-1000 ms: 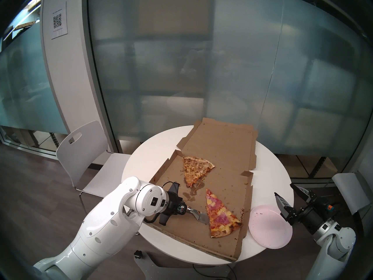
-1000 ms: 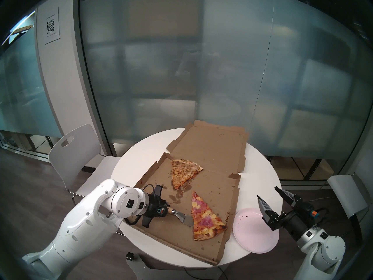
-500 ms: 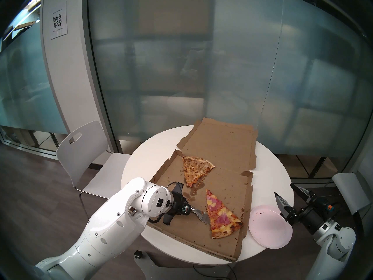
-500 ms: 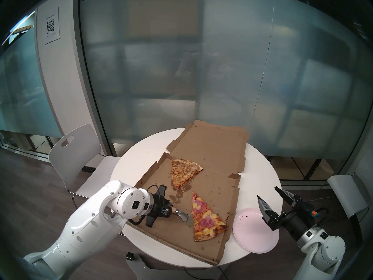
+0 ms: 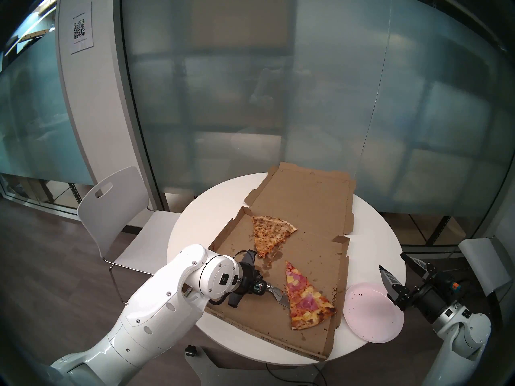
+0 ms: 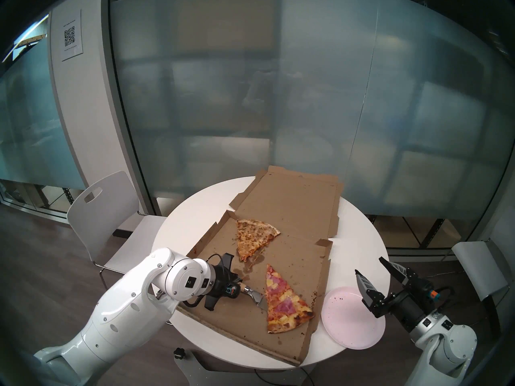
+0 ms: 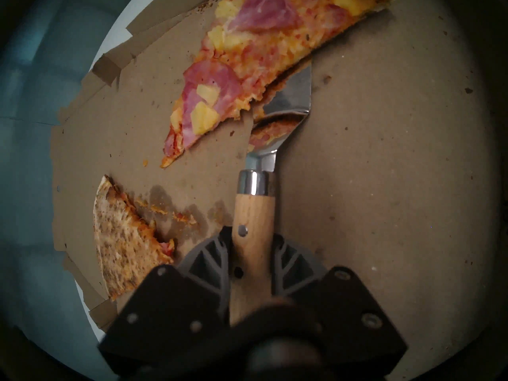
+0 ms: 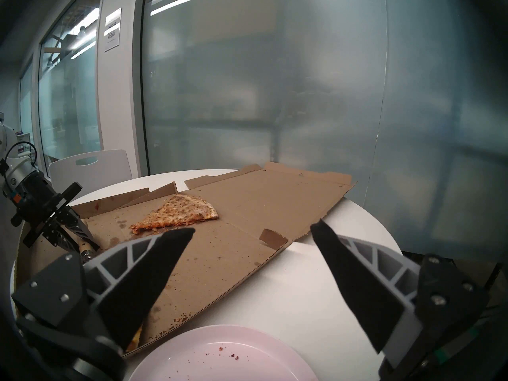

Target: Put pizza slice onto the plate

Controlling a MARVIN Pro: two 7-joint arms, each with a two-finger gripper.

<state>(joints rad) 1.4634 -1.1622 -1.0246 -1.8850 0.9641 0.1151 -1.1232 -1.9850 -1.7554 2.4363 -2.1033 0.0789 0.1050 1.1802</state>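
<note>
The pizza slice (image 5: pixel 303 297) with ham and pineapple lies in the open cardboard box (image 5: pixel 306 210), tip pointing away from me; it also shows in the left wrist view (image 7: pixel 247 56). My left gripper (image 5: pixel 257 286) is shut on the wooden handle of a metal spatula (image 7: pixel 253 221). The spatula blade (image 5: pixel 281 297) is pushed under the slice's left edge. The pale pink plate (image 5: pixel 372 321) with dark crumbs sits on the table right of the box; it also shows in the right wrist view (image 8: pixel 220 358). My right gripper (image 5: pixel 391 268) is open and empty above the plate's far right rim.
A plain cheese slice (image 5: pixel 269 233) lies further back in the box. The box lid (image 5: pixel 309 187) lies flat toward the glass wall. The round white table (image 5: pixel 195 215) has a white chair (image 5: pixel 111 210) at its left. Grease stains (image 5: pixel 264 265) mark the box floor.
My left arm has moved right, sliding the spatula blade further under the ham slice. The slice has shifted slightly right. The right arm has not moved.
</note>
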